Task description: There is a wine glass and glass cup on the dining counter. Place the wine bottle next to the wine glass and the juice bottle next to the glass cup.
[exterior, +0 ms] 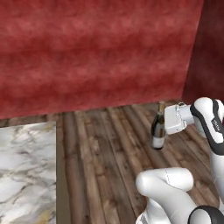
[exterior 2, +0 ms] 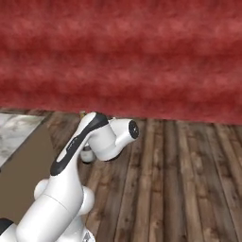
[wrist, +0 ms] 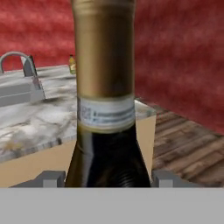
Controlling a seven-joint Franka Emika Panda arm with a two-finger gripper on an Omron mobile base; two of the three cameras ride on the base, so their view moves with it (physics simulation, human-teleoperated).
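The wine bottle (exterior: 158,129) is held upright in the closed gripper (exterior: 168,124), clear of the bench (exterior: 26,170); both placements are judged outstanding.

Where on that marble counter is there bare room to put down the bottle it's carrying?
The wine bottle hangs in the gripper over wood floor. The dining counter is bare marble at its near corner. Farther along, the sink with its faucet and a small yellow bottle crowd it.
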